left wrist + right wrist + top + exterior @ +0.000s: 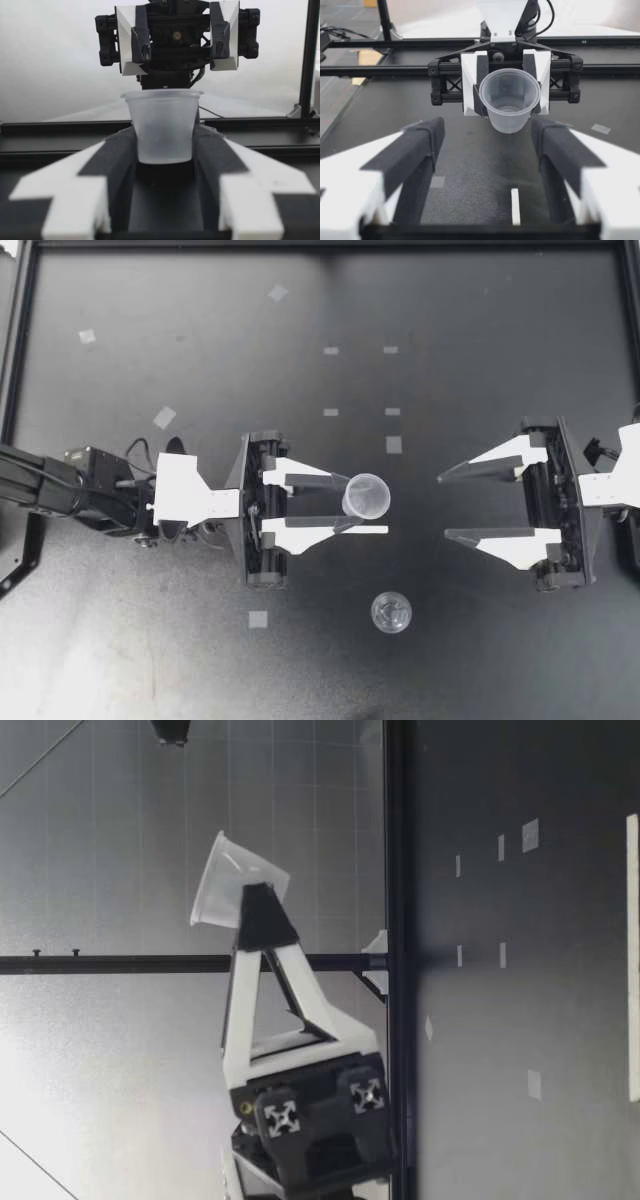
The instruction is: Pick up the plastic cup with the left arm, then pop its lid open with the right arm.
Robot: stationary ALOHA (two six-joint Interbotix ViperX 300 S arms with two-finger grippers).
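Left end effector (pixel 352 502) grasping a cup (pixel 367 495) off the counter (pixel 520 660); right end effector (pixel 443 506) released, facing it.
The top view alone shows a second cup (pixel 391 612) standing on the counter near the held one. The low and right wrist views show the held cup (pixel 225 880) raised well above the counter. Its long axis is tilted, mouth up and leaning toward the right end effector, whose wrist view looks into the open mouth (pixel 510 97). The base sits between the left fingers (pixel 117 165).

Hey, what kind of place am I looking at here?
Likely a robotics lab bench: my left gripper and right gripper face each other over a black table dotted with tape marks, the left shut on a clear plastic cup.
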